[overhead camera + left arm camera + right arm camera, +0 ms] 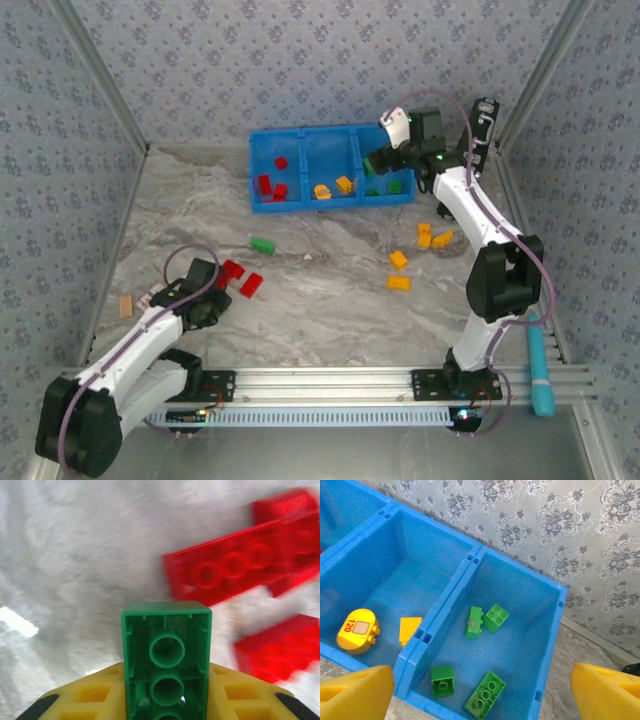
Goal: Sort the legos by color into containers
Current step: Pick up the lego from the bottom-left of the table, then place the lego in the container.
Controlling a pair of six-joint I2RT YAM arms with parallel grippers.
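a grey marbled tabletop (330, 310) sits inside walls of flowered wallpaper (300, 60). a small tan block (125, 305) lies near its left edge. a teal cylinder (541, 375) lies at the right, by the aluminium rail (330, 379) along the near edge. a black upright case (485, 118) stands far right.

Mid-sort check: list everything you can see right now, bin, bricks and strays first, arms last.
bin: one, bright blue, three compartments, far side of table
binned red legos: about three, left compartment
binned orange-yellow legos: two, middle compartment
binned green legos: four, right compartment
loose red legos: at least two, beside left gripper
loose green lego: one, on table before bin
loose orange legos: four, table right of centre
held green lego: one, between left fingers
tan piece: one, table's left edge
teal cylinder: one, near right edge
left gripper: shut on held green lego
right gripper: open, above right compartment
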